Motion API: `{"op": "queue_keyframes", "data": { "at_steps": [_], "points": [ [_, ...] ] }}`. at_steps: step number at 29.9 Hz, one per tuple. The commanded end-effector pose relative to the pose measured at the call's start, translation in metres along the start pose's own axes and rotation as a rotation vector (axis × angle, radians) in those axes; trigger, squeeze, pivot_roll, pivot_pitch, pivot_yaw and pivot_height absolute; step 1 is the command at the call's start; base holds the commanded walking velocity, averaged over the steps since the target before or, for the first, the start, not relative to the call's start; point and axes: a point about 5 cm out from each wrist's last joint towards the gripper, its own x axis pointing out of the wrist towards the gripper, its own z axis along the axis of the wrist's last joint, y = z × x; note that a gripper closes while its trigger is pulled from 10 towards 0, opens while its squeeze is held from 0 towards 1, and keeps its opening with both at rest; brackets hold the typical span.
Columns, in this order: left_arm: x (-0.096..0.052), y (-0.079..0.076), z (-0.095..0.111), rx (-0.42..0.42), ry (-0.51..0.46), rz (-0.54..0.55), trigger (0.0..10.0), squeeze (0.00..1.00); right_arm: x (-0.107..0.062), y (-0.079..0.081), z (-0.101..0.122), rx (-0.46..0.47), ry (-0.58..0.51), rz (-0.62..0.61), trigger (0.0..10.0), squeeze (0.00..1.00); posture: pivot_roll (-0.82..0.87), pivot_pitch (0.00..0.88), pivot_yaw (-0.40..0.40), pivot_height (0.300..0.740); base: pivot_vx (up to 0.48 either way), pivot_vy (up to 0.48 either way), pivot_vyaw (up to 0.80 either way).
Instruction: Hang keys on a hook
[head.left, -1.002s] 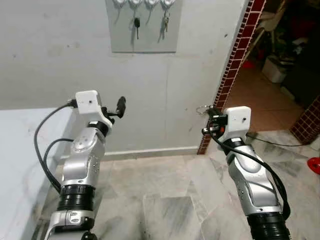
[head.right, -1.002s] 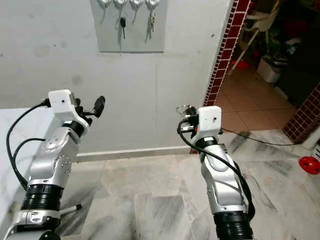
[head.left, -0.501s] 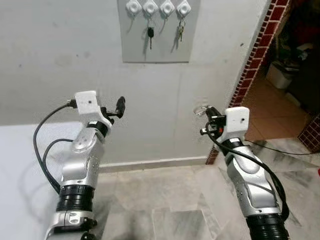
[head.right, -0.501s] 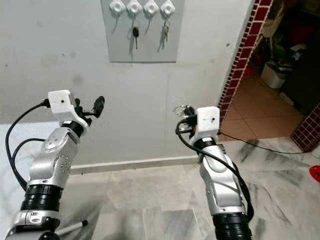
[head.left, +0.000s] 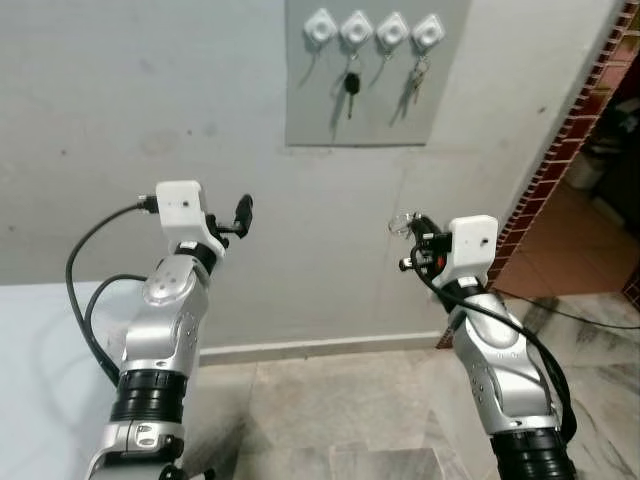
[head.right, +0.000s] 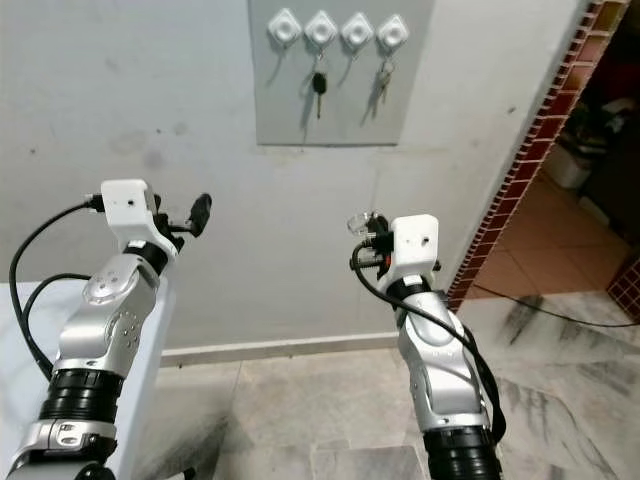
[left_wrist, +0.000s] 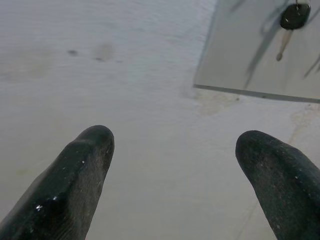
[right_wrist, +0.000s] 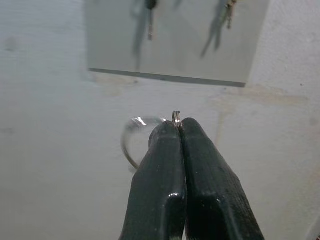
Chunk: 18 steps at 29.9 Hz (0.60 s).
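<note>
A grey panel (head.left: 372, 110) on the white wall carries a row of white hooks (head.left: 356, 28). A black key (head.left: 349, 88) hangs from the second hook and a silver key bunch (head.left: 413, 80) from the fourth. My right gripper (head.left: 413, 238) is raised below and right of the panel, short of the wall. It is shut on a silver key ring (right_wrist: 131, 136), pinched at the fingertips (right_wrist: 170, 131). My left gripper (head.left: 240, 213) is raised at the same height to the left, open and holding nothing, its fingers (left_wrist: 85, 165) pointing at the wall below and left of the panel.
A red-brick tiled pillar (head.left: 565, 140) edges a doorway on the right, leading to a tiled room. A white surface (head.left: 40, 340) stands at my left. Marble floor (head.left: 330, 420) runs to the wall's skirting, with a black cable (head.left: 590, 315) lying on it at right.
The camera has moved: the panel now sits lower, further right and larger in the picture, and the doorway has slid to the edge. Both arms hold the same pose, the ring still gripped.
</note>
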Motion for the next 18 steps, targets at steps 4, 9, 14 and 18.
{"op": "queue_keyframes", "data": {
  "at_steps": [4,9,14,18],
  "points": [
    [0.0013,-0.0111,0.0008,0.029,-0.002,-0.044,10.0,0.0,-0.0012,-0.0091,0.0051,-0.013,-0.015,-0.028,10.0,0.0,0.0,0.0,-0.018,0.74,0.48,0.0,0.0],
    [0.0014,-0.0108,0.0004,0.025,0.001,-0.041,10.0,0.0,-0.001,-0.0086,0.0051,-0.012,-0.015,-0.029,10.0,0.0,0.0,0.0,-0.019,0.74,0.48,0.0,0.0],
    [0.0018,-0.0107,-0.0013,-0.032,0.014,-0.026,10.0,0.0,-0.0009,-0.0083,0.005,-0.012,-0.015,-0.028,10.0,0.0,0.0,0.0,-0.019,0.74,0.425,0.0,0.0],
    [0.0016,-0.0101,0.0034,0.003,-0.029,-0.001,10.0,0.0,-0.0008,-0.0081,0.0047,-0.014,-0.014,-0.026,10.0,0.0,0.0,0.0,-0.019,0.74,0.0,0.0,0.0]
  ]
}}
